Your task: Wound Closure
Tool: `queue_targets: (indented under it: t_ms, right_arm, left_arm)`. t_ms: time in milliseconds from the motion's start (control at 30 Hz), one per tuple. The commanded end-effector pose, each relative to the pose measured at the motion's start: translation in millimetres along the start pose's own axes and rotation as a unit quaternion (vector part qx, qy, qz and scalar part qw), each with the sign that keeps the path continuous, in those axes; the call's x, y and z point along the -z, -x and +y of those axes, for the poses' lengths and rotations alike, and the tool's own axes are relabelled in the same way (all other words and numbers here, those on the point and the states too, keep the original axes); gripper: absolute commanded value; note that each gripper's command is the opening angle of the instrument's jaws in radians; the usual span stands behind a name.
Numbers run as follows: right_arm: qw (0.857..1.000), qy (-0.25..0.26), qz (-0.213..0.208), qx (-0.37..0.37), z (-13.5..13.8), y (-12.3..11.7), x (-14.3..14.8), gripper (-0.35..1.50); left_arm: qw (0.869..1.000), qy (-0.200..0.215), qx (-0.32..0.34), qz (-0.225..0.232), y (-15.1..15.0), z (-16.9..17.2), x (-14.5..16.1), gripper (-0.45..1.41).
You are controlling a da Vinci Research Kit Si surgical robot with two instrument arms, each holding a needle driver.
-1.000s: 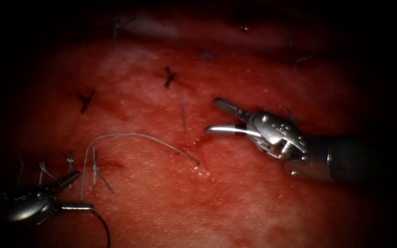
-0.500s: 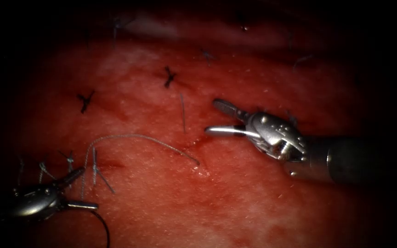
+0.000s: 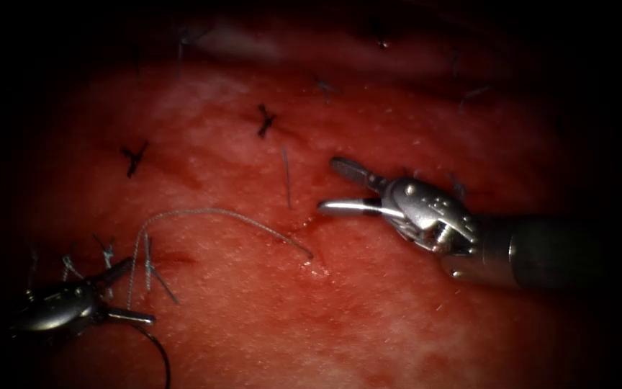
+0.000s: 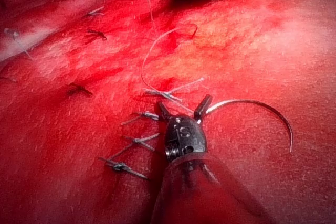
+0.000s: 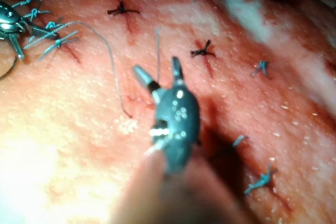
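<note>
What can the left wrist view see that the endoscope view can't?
Left wrist view: the needle's whole curve, lying on the tissue beside the left tool, whose open jaws hold nothing. Endoscope view: the right tool's full head and shaft, jaws open, holding nothing. Both: the loose thread, the stitches and both tools' jaws.

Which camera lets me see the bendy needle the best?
The left wrist view. There the whole curved needle arcs over the tissue beside the left tool, whose jaws are open. The endoscope view gives just a dark piece of needle below that tool. The right wrist view catches a sliver at its edge.
</note>
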Motion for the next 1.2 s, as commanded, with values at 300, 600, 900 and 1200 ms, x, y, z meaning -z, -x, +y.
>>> queue_targets:
  t_ms: [300, 600, 900, 1200]
  right_arm:
    - [1.000, -0.001, 0.001, 0.001, -0.1, 0.3, -0.9, 0.84]
    - [1.000, -0.004, -0.004, 0.005, -0.4, 0.3, -0.6, 0.84]
    - [0.996, -0.014, -0.024, 0.089, -0.2, 0.5, 0.4, -0.35]
    - [0.990, -0.054, -0.040, 0.124, -0.7, 1.3, -2.0, -0.35]
  left_arm:
    - [1.000, 0.018, 0.006, 0.022, -0.2, -0.9, 0.5, -0.30]
    - [0.997, 0.003, -0.066, 0.038, -2.7, 2.0, 2.1, -0.45]
    - [0.984, -0.009, -0.169, 0.048, -6.8, 4.1, 0.3, -0.45]
    - [0.976, -0.045, -0.212, 0.030, -8.3, 4.5, -4.5, -0.45]
